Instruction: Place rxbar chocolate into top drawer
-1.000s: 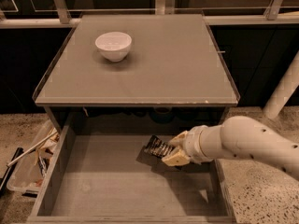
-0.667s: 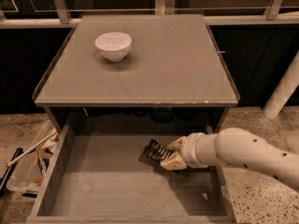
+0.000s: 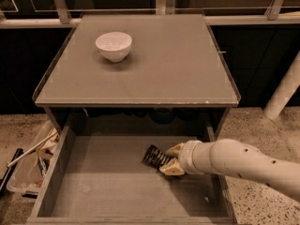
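The end effector (image 3: 167,160) sits inside the top drawer (image 3: 108,191), over the right half of its floor and closer to its back than to its front lip. Its two pale fingers are closed on one end of the rxbar chocolate (image 3: 154,156), one on each side of the wrapper.

The bench (image 3: 178,69) is the biggest thing in sight, a grey slab directly above the back of the top drawer. The drawer stands pulled out towards the camera, its flat grey bottom and low side walls exposed. The white arm (image 3: 243,165) reaches in across the drawer's right wall, its wrist just inside that wall. A white post (image 3: 283,90) leans on the floor to the right of the drawer, well apart from it. A clear bin (image 3: 23,172) of clutter lies on the floor just outside the drawer's left wall. A white bowl (image 3: 114,45) stands upright on the bench, above and behind the drawer's left half. The black bar pokes leftwards from the fingers towards the drawer's middle; whether its free end touches the floor cannot be told.
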Robot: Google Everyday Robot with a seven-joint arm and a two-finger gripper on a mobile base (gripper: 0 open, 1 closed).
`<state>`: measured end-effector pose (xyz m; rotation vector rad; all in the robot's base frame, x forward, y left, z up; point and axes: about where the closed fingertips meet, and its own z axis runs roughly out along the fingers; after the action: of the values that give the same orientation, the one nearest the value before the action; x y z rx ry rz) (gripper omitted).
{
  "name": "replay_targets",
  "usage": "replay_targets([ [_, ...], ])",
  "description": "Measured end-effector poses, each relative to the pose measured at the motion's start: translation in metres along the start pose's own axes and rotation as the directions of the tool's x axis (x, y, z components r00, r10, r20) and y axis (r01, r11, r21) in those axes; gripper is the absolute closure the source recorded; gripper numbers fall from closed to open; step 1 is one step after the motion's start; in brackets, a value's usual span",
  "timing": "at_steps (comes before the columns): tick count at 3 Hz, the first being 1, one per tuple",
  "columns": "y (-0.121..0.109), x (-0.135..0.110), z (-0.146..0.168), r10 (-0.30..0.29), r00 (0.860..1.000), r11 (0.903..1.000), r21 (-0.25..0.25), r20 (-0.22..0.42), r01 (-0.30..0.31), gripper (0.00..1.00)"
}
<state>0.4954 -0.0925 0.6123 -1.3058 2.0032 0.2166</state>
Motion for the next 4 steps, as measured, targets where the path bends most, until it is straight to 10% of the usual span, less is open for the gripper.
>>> replay_targets([
  [4,0.0,-0.0001,0.0005,-0.001,1.0,1.0,0.001,0.0,0.001,0.12],
])
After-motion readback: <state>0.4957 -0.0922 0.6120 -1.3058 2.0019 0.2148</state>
